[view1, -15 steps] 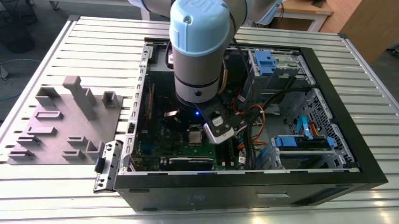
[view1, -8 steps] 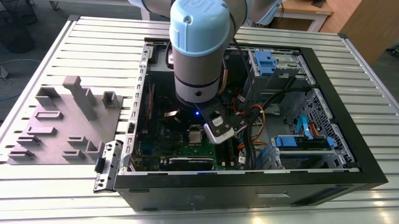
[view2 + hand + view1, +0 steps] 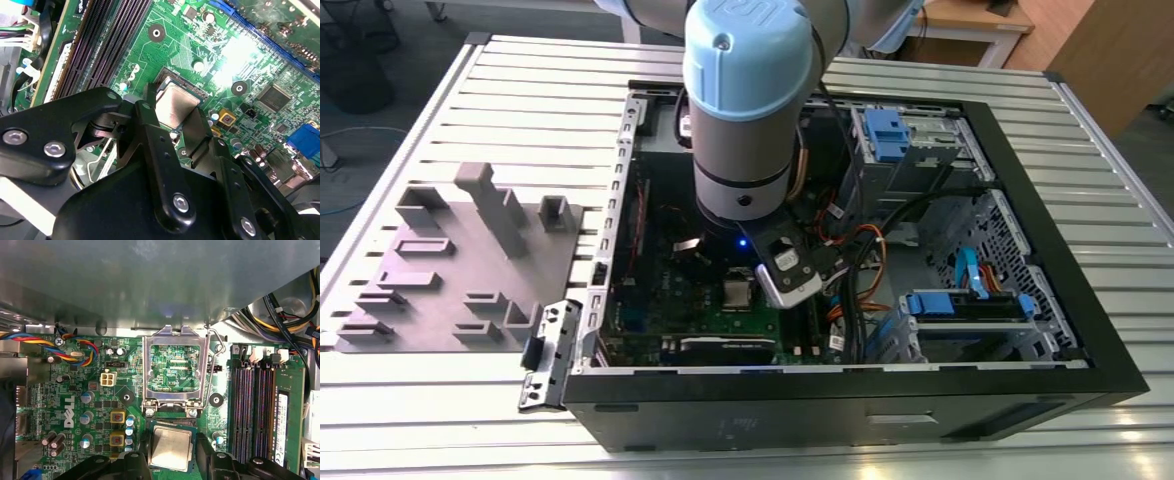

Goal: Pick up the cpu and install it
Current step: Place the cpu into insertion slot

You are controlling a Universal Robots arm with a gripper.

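The cpu [image 3: 171,447], a small square chip with a pale metal top, is held just over its socket on the green motherboard [image 3: 100,405], just below the raised shiny socket frame [image 3: 174,367]. My gripper [image 3: 172,440] hangs right over it, one black finger [image 3: 141,460] on each side of the chip, closed on its edges and holding it. The second wrist view shows the same: the cpu [image 3: 176,102] lies between the fingers [image 3: 150,120] of the gripper [image 3: 173,106]. In the exterior view the gripper [image 3: 781,285] reaches down into the open computer case [image 3: 1067,300] with the cpu [image 3: 738,293].
Memory slots [image 3: 255,405] run close beside the socket, and coloured cables [image 3: 75,347] cross the board. Drive bays with blue clips [image 3: 967,305] and cable bundles [image 3: 867,260] crowd the case. A grey fixture block [image 3: 467,260] stands on the slatted table at the exterior view's left.
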